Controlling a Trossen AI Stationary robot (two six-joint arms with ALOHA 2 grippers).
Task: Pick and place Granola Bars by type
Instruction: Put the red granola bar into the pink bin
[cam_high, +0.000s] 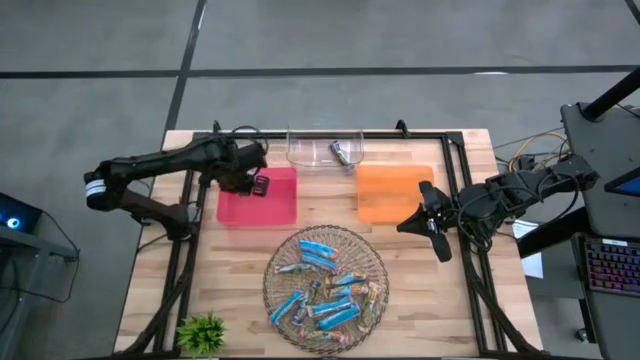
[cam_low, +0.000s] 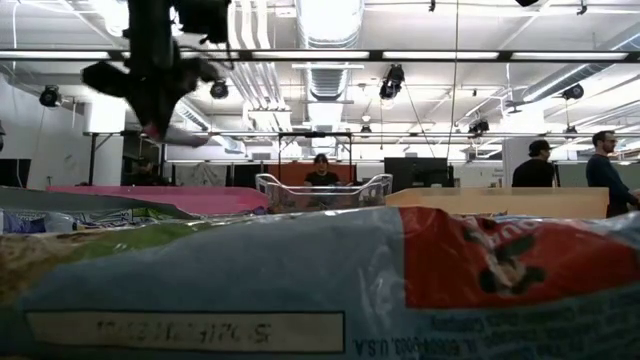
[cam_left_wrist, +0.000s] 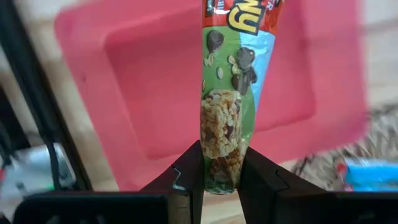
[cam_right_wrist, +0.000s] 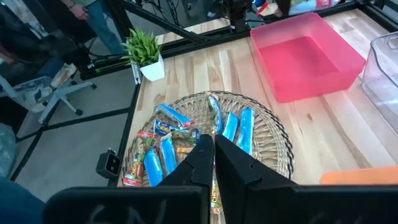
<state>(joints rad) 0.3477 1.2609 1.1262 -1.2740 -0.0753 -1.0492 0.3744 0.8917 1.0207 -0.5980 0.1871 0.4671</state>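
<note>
Many granola bars (cam_high: 322, 285), mostly blue-wrapped, lie piled in a round wire basket (cam_high: 372, 250) at the table's near middle. My left gripper (cam_high: 256, 184) hangs over the left part of a red tray (cam_high: 280, 208) and is shut on one bar (cam_left_wrist: 229, 93) with a green, red and blue wrapper. My right gripper (cam_high: 434, 226) waits shut beside the orange tray (cam_high: 390, 192), at its right edge, and holds nothing. A clear tray (cam_high: 312, 150) at the far edge holds one silver bar (cam_high: 342, 152). My left gripper holds the bar by one end (cam_left_wrist: 219, 177), pinched between the two fingers (cam_left_wrist: 186, 168), which lie across the wrapper. The fingers come from above, pointing down. The bar is lifted clear and sticks out sideways from them over the red tray (cam_left_wrist: 155, 81).
A small green plant (cam_high: 203, 332) stands at the near left corner. A black frame rail (cam_high: 190, 235) runs along the table's sides and far edge. In the low view a bar wrapper (cam_low: 320, 280) fills the foreground. People (cam_low: 602, 175) stand in the room behind.
</note>
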